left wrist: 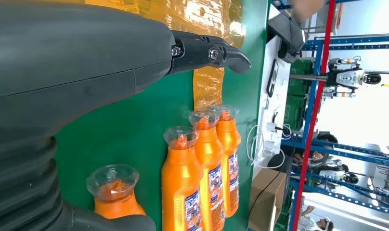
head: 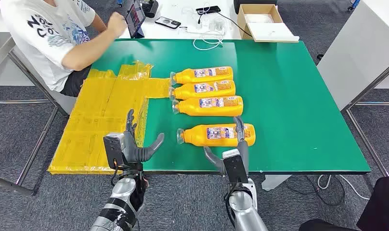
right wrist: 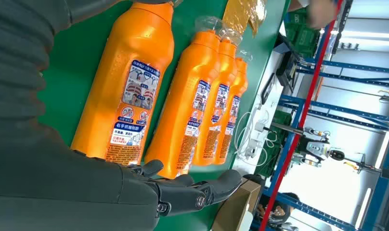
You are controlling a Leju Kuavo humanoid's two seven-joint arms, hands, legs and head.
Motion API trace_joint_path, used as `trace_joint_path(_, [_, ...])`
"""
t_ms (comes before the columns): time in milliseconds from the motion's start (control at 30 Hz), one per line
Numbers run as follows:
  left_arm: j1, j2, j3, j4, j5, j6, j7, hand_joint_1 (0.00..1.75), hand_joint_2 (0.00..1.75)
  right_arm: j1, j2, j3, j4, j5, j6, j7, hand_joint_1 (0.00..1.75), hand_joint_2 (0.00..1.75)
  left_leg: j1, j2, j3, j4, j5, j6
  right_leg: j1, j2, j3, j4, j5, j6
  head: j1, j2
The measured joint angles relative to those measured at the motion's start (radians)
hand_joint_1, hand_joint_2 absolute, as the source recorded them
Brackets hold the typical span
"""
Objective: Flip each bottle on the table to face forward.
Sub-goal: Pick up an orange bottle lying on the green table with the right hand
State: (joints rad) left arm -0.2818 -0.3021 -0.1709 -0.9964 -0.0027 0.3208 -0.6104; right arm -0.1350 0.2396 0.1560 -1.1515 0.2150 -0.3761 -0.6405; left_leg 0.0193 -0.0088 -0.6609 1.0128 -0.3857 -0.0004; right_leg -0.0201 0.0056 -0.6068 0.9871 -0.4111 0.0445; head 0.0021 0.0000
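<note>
Four bottles: orange, lying on their sides on the green table [head: 289, 96], clear caps toward the robot's left, printed labels facing up.
Far three bottles: first [head: 203, 75], second [head: 204, 89] and third [head: 209, 106] lie side by side in a tight row, touching or nearly so.
Nearest bottle [head: 216, 135]: lies apart from the row, close to the table's front edge.
Right hand [head: 231, 151]: released, fingers spread, grasping nothing. One long finger reaches up across the base end of the nearest bottle; whether it touches cannot be told. The thumb points left, below the bottle and clear of it.
Left hand [head: 132, 144]: released, fingers apart and raised, holding nothing, at the table's front edge where the green meets the yellow sheet [head: 103, 120]. It is well to the left of the nearest bottle's cap.
Person [head: 53, 33]: seated at the far left corner, one hand at a tablet [head: 135, 18].
</note>
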Motion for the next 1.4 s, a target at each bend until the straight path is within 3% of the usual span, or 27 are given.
trace_joint_path(567, [0.0,0.0,0.0,0.0,-0.002,0.003,-0.001,0.0,1.75,-0.001,-0.004,0.001,0.008,0.028,-0.003,0.011,0.0,1.75,0.0,0.0,0.0,0.0,0.0,0.0,0.0,0.0,0.0,0.0,0.0,0.0,0.0,0.0])
trace_joint_path(733, [0.0,0.0,0.0,0.0,-0.048,0.063,-0.021,0.0,1.75,-0.015,-0.013,0.004,0.018,0.09,-0.028,0.039,0.0,1.75,0.0,0.0,0.0,0.0,0.0,0.0,0.0,0.0,0.0,0.0,0.0,0.0,0.0,0.0])
trace_joint_path(1000, [-0.001,0.003,0.001,0.0,-0.089,0.088,-0.023,0.0,1.75,-0.143,-0.088,0.017,0.076,0.301,-0.062,0.232,0.0,1.75,0.0,0.0,0.0,0.0,0.001,0.001,0.0,0.0,0.0,0.0,0.001,0.001,0.0,0.0])
trace_joint_path(1200, [-0.003,0.006,0.003,0.0,-0.107,0.084,-0.014,0.0,1.75,-0.31,-0.15,0.022,0.191,0.411,0.015,0.368,0.0,1.75,-0.001,0.0,0.0,0.0,0.002,0.002,0.0,0.0,0.001,0.0,0.001,0.001,0.0,0.0])
trace_joint_path(1400, [-0.004,0.008,0.006,0.0,-0.121,0.073,-0.006,0.0,1.75,-0.445,-0.173,0.055,0.333,0.465,0.139,0.454,0.0,1.75,-0.001,0.0,0.0,0.0,0.002,0.002,0.0,0.0,0.001,0.0,0.001,0.001,0.0,0.0])
